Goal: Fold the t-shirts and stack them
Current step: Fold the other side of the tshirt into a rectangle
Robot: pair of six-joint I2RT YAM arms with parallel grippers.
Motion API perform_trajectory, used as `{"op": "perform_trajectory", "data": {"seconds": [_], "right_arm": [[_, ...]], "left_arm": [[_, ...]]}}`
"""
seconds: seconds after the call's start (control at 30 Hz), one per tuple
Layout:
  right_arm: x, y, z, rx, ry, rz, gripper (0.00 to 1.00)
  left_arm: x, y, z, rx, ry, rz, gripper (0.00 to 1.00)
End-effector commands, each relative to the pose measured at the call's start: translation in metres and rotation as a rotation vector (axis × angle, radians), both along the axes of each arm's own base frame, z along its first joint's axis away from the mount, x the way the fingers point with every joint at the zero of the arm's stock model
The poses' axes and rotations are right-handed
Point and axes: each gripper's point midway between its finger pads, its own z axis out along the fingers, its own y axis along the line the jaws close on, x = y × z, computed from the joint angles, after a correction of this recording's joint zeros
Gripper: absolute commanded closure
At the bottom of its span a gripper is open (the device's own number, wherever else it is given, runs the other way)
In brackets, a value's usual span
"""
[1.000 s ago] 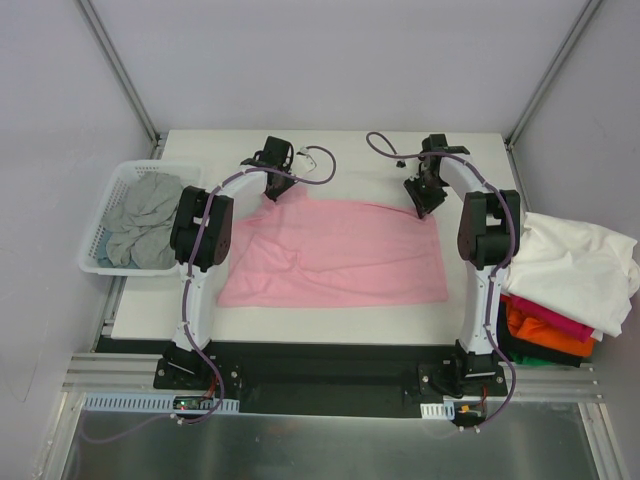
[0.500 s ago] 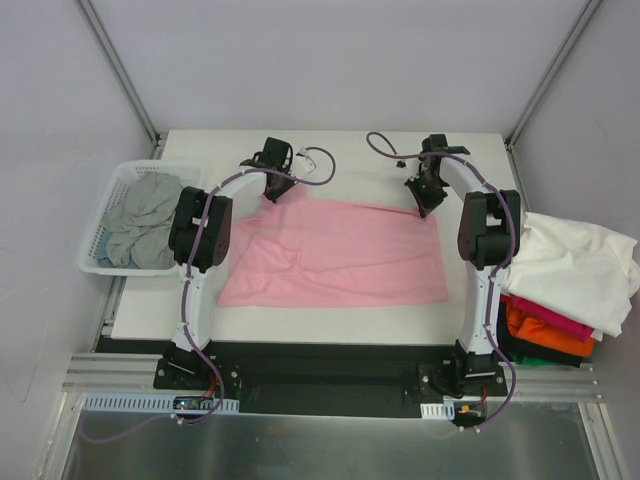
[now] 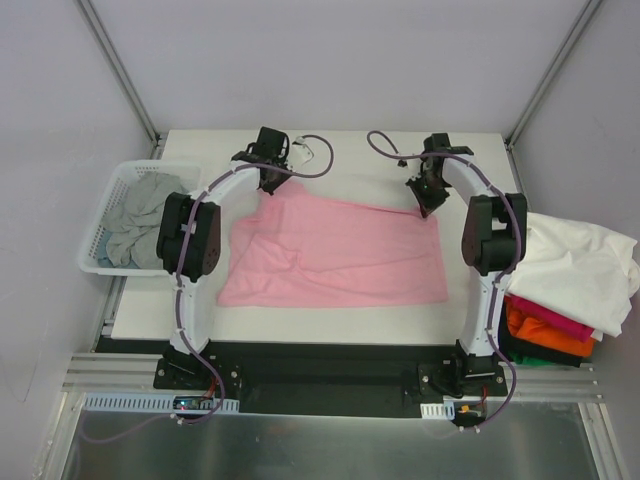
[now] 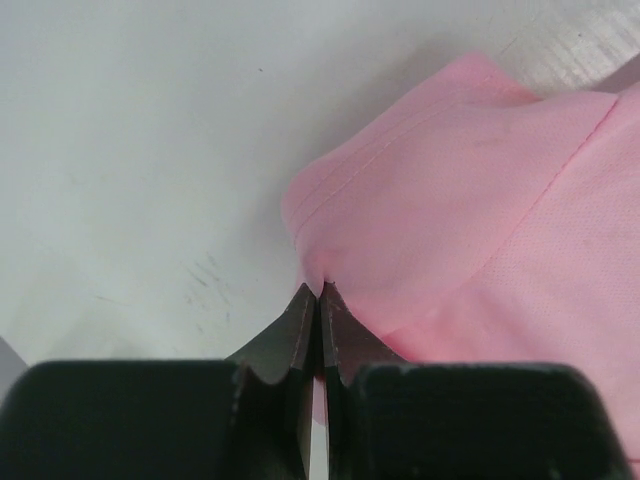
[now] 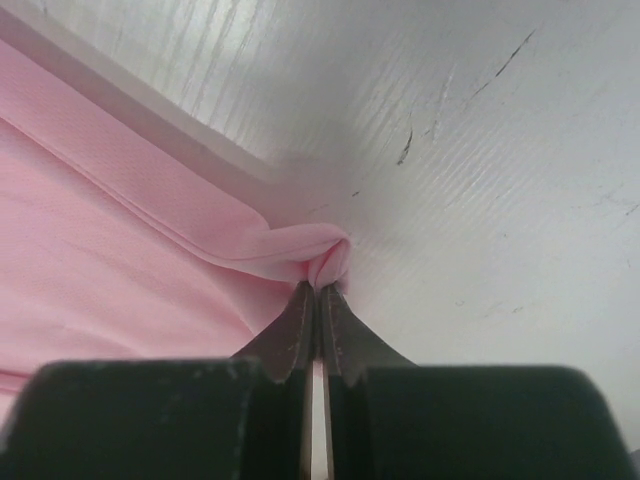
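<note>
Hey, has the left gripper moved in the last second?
Yes. The left gripper has risen higher above the table, shut on a corner of the pink shirt and drawing it along.

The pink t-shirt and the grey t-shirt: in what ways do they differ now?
The pink t-shirt lies spread on the table; the grey t-shirt sits crumpled in the white basket. The left hand and the right hand each pinch the pink t-shirt at its far edge; no hand touches the grey t-shirt. Both are plain soft cloth, not yet folded.
</note>
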Motion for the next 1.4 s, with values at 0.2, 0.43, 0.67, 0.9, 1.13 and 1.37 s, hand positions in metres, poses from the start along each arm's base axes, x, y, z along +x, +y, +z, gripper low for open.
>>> {"op": "perform_trajectory", "data": {"seconds": [0.2,0.43,0.67,0.9,1.13,1.37], "right_arm": [[-0.025,0.004,0.046,0.014,-0.067,0.017,0.99],[-0.049,0.007,0.055,0.033,-0.078,0.029,0.99],[-0.074,0.011,0.052,0.046,-0.053,0.046,0.99],[-0.092,0.01,0.042,0.051,-0.02,0.053,0.99],[-0.105,0.01,0.032,0.062,0.005,0.055,0.99],[-0.115,0.012,0.028,0.069,0.028,0.059,0.99]], "left_arm": [[-0.042,0.007,0.041,0.025,-0.041,0.0,1.0],[-0.08,0.015,0.034,0.063,-0.008,-0.024,1.0],[-0.112,0.018,0.04,0.094,-0.01,-0.041,1.0],[-0.139,0.019,0.053,0.104,-0.02,-0.052,1.0],[-0.168,0.02,0.051,0.111,0.007,-0.064,1.0],[-0.184,0.023,0.037,0.131,0.051,-0.066,1.0]]}}
